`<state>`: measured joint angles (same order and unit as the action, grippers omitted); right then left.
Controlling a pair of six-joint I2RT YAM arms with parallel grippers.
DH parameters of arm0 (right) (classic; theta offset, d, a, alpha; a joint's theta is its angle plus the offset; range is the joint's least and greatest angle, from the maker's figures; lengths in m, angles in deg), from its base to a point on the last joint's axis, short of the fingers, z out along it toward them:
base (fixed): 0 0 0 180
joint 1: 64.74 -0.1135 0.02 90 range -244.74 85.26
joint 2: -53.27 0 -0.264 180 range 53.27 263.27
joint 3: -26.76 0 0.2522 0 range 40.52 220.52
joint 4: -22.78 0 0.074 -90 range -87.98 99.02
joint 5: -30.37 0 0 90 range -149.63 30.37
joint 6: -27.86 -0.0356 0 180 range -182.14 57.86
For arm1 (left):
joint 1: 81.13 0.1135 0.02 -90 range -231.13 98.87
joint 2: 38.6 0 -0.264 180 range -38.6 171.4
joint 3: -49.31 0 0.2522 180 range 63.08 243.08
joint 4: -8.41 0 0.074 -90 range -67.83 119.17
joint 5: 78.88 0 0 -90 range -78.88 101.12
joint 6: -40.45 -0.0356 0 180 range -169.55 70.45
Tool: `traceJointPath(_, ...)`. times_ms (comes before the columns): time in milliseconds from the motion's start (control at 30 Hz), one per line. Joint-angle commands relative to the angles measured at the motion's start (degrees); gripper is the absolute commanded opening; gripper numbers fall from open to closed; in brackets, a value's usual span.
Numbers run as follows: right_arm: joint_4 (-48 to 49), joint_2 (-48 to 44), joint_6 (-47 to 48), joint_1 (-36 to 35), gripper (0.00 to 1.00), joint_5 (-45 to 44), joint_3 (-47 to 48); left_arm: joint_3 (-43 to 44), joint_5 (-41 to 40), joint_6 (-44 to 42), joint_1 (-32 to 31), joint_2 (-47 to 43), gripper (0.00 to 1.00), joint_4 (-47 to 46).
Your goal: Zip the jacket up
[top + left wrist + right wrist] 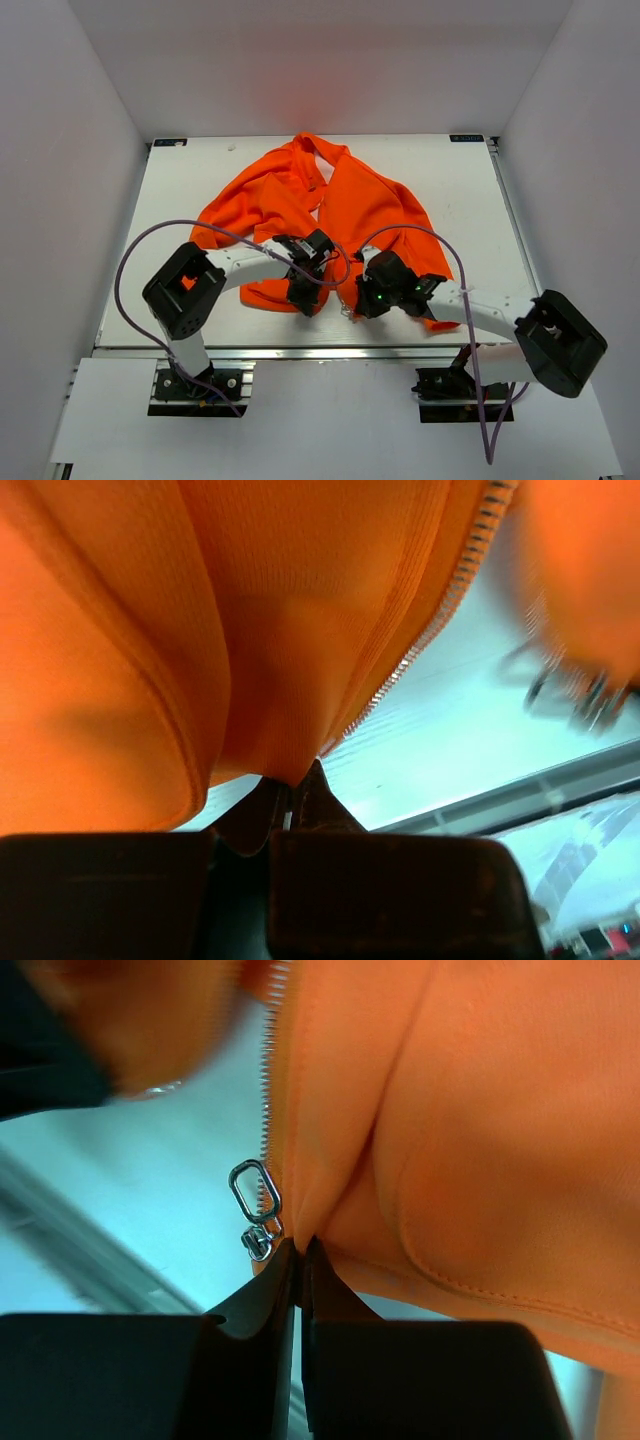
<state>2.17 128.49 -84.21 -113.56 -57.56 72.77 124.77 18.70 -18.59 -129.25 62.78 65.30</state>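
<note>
The orange jacket (340,205) lies spread on the white table, collar far, hem near. My left gripper (303,297) is shut on the hem of the left front panel (280,680), next to its zipper teeth (430,630). My right gripper (362,300) is shut on the bottom edge of the right front panel (400,1160), just beside the silver zipper slider and pull ring (255,1210). The right panel's slider also shows blurred in the left wrist view (585,695). The two front edges are apart at the hem.
The white table (180,180) has a metal rail (300,352) along its near edge. White walls enclose the left, right and far sides. Purple cables (140,250) loop over both arms.
</note>
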Motion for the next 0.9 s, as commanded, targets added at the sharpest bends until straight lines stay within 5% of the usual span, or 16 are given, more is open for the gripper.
traceJointPath(0,6.66,-5.60,-1.92,-0.40,0.00,8.82,-1.57,-0.43,-1.33,-0.47,-0.22,-6.09,0.00,-6.30)
traceJointPath(333,51.30,-29.86,-20.81,1.44,0.00,1.72,-24.68,-2.89,-6.17,6.30,-0.13,-28.07,0.00,-17.10)
traceJointPath(733,50.36,-24.60,-20.39,1.44,0.00,-7.33,-18.81,-8.69,-1.08,10.52,-0.13,-31.42,0.00,-26.60)
traceJointPath(867,43.00,-19.77,-19.33,1.44,0.00,-11.28,-14.07,-9.66,0.69,11.40,-0.13,-29.15,0.00,-25.83)
